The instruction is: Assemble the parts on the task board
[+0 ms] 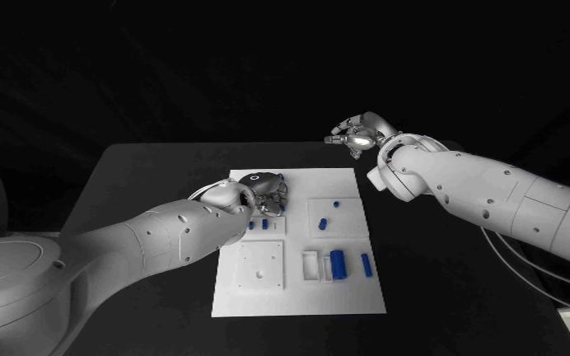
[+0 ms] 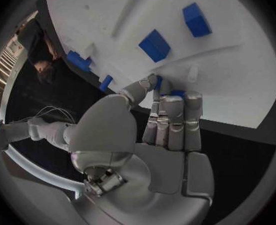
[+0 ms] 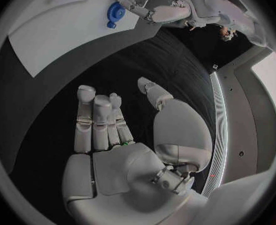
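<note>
My left wrist view shows the left hand (image 2: 166, 127) pinching a small blue part (image 2: 175, 93) against the white task board (image 2: 238, 65). My right hand (image 1: 357, 134) hovers off the board, fingers loosely apart, holding nothing.

Blue parts (image 1: 338, 263) on white task board (image 1: 357, 294), black table (image 1: 142, 175).

support: black table (image 1: 142, 175) | directly on it: white task board (image 1: 344, 294), lying flat, mid-table

left hand (image 1: 263, 189) rests on the task board (image 1: 357, 290); right hand (image 1: 357, 134) hovers beyond it.
</note>
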Motion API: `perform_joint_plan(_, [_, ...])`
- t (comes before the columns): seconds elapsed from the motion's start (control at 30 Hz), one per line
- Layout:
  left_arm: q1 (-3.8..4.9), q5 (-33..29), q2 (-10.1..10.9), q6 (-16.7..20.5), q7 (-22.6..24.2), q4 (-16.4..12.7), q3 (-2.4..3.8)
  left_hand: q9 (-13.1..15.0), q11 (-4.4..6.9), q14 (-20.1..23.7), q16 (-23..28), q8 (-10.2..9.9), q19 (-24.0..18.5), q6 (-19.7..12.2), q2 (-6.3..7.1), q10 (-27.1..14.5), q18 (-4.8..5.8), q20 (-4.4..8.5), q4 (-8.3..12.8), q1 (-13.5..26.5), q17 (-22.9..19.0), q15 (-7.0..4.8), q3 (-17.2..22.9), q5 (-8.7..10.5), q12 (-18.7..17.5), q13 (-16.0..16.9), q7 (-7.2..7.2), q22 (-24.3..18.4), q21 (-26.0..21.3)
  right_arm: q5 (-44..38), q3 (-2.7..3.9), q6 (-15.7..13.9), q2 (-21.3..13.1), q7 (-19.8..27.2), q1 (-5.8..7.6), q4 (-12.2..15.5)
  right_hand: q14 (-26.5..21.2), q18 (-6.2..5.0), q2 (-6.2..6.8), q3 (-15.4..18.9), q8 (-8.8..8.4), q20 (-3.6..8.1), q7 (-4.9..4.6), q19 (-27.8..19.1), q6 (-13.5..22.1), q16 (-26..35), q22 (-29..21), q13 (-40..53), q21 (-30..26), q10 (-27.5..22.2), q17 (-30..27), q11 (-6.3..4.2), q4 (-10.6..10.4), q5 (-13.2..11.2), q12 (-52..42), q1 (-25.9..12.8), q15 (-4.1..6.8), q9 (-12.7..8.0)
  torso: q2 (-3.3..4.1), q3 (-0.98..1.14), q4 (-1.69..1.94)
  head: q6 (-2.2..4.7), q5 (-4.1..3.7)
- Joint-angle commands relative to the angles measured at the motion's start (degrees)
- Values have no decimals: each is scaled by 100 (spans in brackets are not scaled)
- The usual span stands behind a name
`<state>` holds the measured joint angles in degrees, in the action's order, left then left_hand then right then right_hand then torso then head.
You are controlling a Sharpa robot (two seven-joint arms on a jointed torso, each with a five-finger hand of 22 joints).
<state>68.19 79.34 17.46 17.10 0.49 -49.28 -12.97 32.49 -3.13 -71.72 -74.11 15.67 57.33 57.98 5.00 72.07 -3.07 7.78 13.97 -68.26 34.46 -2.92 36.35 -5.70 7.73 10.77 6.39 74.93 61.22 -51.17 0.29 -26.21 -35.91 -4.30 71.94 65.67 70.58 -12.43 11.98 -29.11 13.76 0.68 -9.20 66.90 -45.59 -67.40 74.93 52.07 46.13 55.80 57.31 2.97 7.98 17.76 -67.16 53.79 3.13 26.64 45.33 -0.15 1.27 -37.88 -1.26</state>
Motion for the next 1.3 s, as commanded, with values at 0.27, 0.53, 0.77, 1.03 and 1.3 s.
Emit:
perform_joint_plan(0.27, [-119, 7, 38, -129, -43, -52, -59, 17, 51, -30, -56, 71, 24, 129, -90, 184, -594, 87, -38, 12, -19, -95, 142, -15, 35, 70, -32, 72, 58, -16, 2, 66, -3, 59, -2, 9, -15, -257, -37, 1, 37, 39, -31, -4, -4, -27, 102, -11, -30, -25, -10, -1, -28, 22, -25, -26, 25, -7, -5, 0, 1, 25, 4])
perform_joint_plan(0.53, [-116, -231, 190, 70, -56, -227, -51, 24, 71, -54, -69, 88, 45, 166, -88, 238, -587, 110, -49, 44, -24, -115, 170, -40, 27, 84, -48, 68, 68, -16, 2, 62, -18, 59, -2, 4, -15, -257, -39, 1, 38, 39, -30, -4, -4, -27, 102, -14, -30, -26, -10, -1, -30, 23, -27, -28, 26, -8, -6, -3, 2, 71, 0])
perform_joint_plan(0.77, [-113, -383, 319, 177, -58, -417, 10, 26, 77, -61, -72, 92, 54, 175, -86, 256, -586, 119, -52, 55, -26, -121, 180, -43, 22, 89, -52, 66, 72, -16, 2, 57, -32, 60, -2, 8, -15, -257, -39, 1, 38, 40, -30, -4, -5, -28, 102, -16, -30, -26, -11, -1, -30, 24, -29, -29, 26, -8, -8, -4, 12, 95, -8])
perform_joint_plan(1.03, [-112, -641, 464, 364, 52, -598, 279, 28, 83, -74, -77, 97, 66, 187, -82, 275, -584, 130, -52, 65, -29, -127, 189, -46, 17, 95, -57, 63, 76, -16, 2, 60, -40, 59, -2, 9, -15, -257, -41, 0, 38, 40, -30, -4, -5, -28, 102, -18, -31, -26, -11, -2, -31, 26, -31, -29, 26, -8, -9, -11, 15, 128, 16])
perform_joint_plan(1.3, [-62, -923, 812, 200, 8, -960, 575, 30, 89, -88, -84, 100, 81, 194, -81, 292, -583, 141, -53, 73, -30, -133, 200, -59, 10, 100, -61, 61, 83, -16, 2, 58, -71, 55, -2, 29, -15, -257, -41, 0, 38, 40, -29, -4, -5, -29, 102, -21, -31, -27, -12, -2, -31, 26, -33, -29, 27, -8, -18, -12, 32, 151, 54])
